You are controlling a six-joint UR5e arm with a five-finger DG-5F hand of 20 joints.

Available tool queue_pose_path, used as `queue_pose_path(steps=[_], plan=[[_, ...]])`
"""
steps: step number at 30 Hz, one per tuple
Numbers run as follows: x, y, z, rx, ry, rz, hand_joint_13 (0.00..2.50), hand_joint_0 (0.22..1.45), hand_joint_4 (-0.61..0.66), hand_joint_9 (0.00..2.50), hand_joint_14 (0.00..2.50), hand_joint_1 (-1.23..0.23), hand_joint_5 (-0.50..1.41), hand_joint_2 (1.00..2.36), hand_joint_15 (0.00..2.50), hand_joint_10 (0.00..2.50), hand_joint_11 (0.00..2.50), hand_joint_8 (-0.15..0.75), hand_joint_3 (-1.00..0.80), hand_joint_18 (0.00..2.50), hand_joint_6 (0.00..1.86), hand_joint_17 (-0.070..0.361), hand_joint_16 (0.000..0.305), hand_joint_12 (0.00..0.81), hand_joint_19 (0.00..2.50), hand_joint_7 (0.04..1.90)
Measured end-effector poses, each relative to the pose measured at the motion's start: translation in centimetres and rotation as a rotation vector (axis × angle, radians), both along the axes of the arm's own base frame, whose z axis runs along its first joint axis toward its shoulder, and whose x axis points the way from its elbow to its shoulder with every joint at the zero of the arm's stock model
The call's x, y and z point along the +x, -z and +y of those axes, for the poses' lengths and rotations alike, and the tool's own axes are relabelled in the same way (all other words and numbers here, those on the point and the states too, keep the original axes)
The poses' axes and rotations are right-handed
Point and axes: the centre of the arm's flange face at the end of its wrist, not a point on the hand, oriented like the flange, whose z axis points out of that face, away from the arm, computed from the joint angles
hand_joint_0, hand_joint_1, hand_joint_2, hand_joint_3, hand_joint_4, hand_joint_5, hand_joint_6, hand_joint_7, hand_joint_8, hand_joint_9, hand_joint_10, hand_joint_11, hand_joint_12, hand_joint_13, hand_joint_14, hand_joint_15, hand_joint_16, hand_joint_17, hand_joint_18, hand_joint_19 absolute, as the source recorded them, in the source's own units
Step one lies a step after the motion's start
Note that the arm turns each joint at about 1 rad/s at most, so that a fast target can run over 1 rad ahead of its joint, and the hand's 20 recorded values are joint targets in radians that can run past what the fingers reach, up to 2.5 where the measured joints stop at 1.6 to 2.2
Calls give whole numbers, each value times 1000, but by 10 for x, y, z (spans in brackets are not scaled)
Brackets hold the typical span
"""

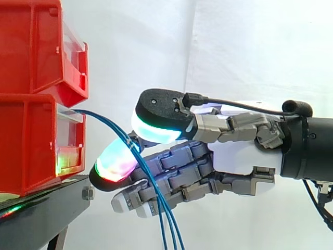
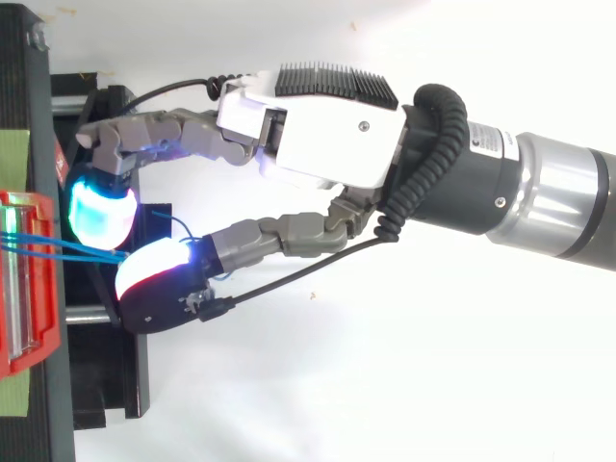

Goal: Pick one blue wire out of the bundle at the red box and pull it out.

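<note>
You have two stacked red bins at nine o'clock in the side view, on a black stand. From three o'clock the hand pinches the blue wires between glowing pads; they leave the lower bin and hang toward six o'clock.

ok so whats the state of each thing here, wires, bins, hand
blue wires: one end in the lower bin, the rest running out across the hand and hanging down
lower red bin: sitting on the black stand
upper red bin: stacked on the lower one
hand: level at the wires, grip cannot be told
</note>
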Motion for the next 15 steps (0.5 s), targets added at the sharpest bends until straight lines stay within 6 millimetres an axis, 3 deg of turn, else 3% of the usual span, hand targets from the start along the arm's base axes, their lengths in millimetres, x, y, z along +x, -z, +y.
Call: queue_pose_path(steps=[10,15], plan=[[-5,19,11,-5,5,-54,561,563,338,427,4,-642,-103,1005,152,0,0,299,-415,521,500,106,47,382,246,1170],[-3,18,12,1,3,-81,568,579,279,431,4,-653,-114,1008,156,0,0,296,-377,530,570,105,47,380,245,1075]])
